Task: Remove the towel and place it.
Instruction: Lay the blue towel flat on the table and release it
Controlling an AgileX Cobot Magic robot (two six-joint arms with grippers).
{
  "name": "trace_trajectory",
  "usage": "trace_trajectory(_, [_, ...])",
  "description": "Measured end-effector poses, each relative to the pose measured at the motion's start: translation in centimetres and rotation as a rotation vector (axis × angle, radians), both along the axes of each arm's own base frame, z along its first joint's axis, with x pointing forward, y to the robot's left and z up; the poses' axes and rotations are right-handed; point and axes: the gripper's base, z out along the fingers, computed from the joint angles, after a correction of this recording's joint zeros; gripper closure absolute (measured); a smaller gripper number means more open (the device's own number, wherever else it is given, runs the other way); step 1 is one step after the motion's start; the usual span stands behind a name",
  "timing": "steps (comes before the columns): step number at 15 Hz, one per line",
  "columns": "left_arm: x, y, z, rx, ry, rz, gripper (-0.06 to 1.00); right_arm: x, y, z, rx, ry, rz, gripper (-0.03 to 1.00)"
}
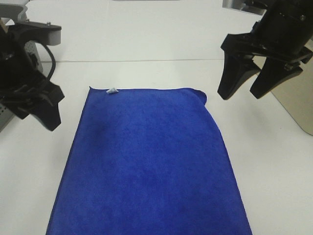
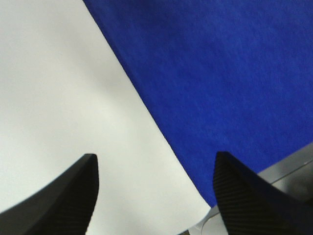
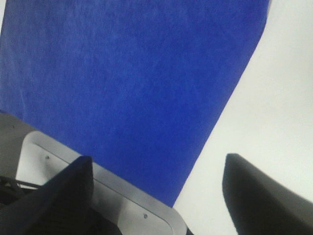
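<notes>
The towel (image 1: 146, 161), a royal-blue plush cloth, lies spread flat on the white table (image 1: 146, 39), its near end running out of the exterior view. A small white tag (image 1: 112, 90) sits at its far left corner, and the far right corner is slightly curled. My left gripper (image 1: 36, 120) hovers open and empty beside the towel's left edge. Above the table, just off the far right corner, my right gripper (image 1: 239, 95) hangs open and empty. The wrist views show the towel (image 2: 220, 73) (image 3: 132, 73) beyond each open gripper (image 2: 155, 156) (image 3: 159, 157).
A beige object (image 1: 298, 103) stands at the right edge of the table. A seam line (image 1: 146, 61) crosses the table behind the towel. A grey metal plate (image 3: 112, 196) (image 2: 293, 161) shows at the towel's near end in both wrist views.
</notes>
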Motion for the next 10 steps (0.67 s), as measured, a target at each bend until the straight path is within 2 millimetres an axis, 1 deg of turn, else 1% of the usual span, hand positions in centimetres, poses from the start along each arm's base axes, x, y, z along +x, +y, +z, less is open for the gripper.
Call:
trace_trajectory(1, [1.4, 0.1, 0.2, -0.007, -0.018, 0.018, 0.31, 1.5, -0.9, -0.1, 0.018, 0.001, -0.057, 0.24])
trace_trajectory(2, [2.7, 0.7, 0.0, -0.011, -0.031, 0.05, 0.31, 3.1, -2.1, -0.2, 0.033, 0.001, -0.111, 0.24])
trace_trajectory(4, [5.6, 2.5, -1.2, -0.012, -0.041, 0.12, 0.31, 6.0, -4.7, -0.9, 0.045, -0.002, -0.2, 0.24])
trace_trajectory(5, [7.0, 3.8, -2.0, -0.014, -0.043, 0.153, 0.31, 7.3, -5.5, -1.5, 0.044, 0.001, -0.224, 0.24])
trace_trajectory(6, [8.4, 5.0, -3.1, -0.03, -0.034, 0.175, 0.31, 8.2, -5.7, -2.2, 0.033, 0.005, -0.228, 0.24])
trace_trajectory(8, [10.8, 6.6, -5.2, -0.079, -0.007, 0.207, 0.31, 9.4, -5.9, -3.9, 0.007, 0.031, -0.223, 0.24])
trace_trajectory(9, [11.8, 6.9, -5.9, -0.101, -0.003, 0.215, 0.31, 9.9, -5.9, -4.9, 0.003, 0.05, -0.22, 0.24])
trace_trajectory(10, [12.9, 6.8, -6.5, -0.114, -0.005, 0.212, 0.31, 10.3, -5.8, -5.6, 0.001, 0.062, -0.214, 0.24])
